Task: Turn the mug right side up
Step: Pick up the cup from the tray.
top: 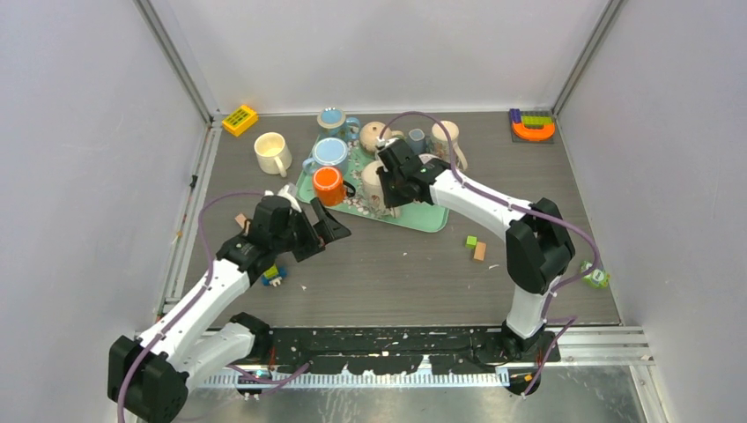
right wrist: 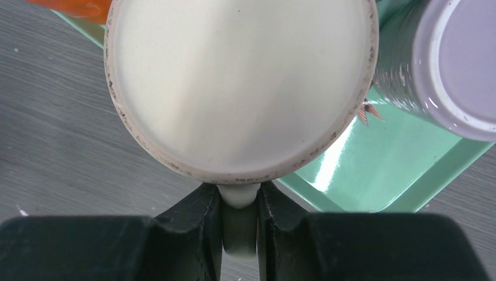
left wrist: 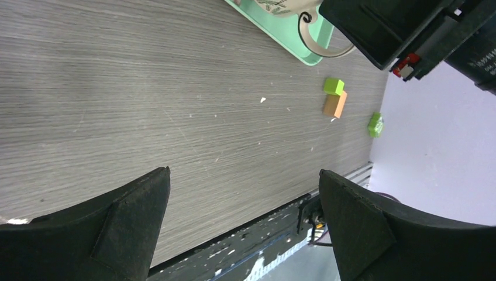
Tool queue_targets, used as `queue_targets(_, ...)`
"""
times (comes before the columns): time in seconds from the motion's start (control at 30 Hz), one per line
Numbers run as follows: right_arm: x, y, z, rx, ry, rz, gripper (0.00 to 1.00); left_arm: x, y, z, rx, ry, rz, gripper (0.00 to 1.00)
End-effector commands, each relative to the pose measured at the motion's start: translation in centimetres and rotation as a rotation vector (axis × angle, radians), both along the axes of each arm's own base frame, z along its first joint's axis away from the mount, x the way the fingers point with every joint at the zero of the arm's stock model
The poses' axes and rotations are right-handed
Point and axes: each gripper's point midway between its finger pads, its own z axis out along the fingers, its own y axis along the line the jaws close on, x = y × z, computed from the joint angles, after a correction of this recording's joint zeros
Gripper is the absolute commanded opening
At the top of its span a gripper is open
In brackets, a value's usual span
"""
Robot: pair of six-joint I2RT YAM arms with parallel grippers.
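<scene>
Right hand (right wrist: 240,202) outstretched, pinching mug (right wrist: 240,88) handle.

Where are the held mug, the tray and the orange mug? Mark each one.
Held mug (right wrist: 240,82): right wrist view, on its flat base.
Tray (right wrist: 374,170): right wrist view, on its bare floor.
Orange mug (top: 328,185): top view, on its upper face.
</scene>
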Motion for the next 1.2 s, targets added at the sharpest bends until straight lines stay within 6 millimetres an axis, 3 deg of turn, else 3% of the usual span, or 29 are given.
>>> queue_targets(0.0, 1.0, 2.3, 9.1, 0.244, -0.172, -0.026, 0.01, 1.3, -2.3, 2.2, -0.158, -0.048, -0.01, 1.0)
queue_targets(0.33, -0.8, 4.7, 17.0, 0.612, -0.214, -0.069, 0.01, 3.7, -4.7, 5.4, -0.393, -0.086, 0.003, 0.96)
queue_targets(0.63, -1.5, 6.6, 22.4, 0.983, -0.193, -0.127, 0.01, 6.2, -5.1, 8.6, -0.605, -0.126, 0.043, 0.79)
queue_targets(0.9, -1.6, 7.2, 24.5, 1.167, -0.174, -0.156, 0.01, 7.7, -5.0, 10.4, -0.761, -0.131, 0.069, 0.6)
queue_targets(1.17, -1.9, 6.9, 26.1, 1.314, -0.168, -0.183, 0.01, 8.3, -5.1, 11.0, -0.838, -0.111, 0.074, 0.53)
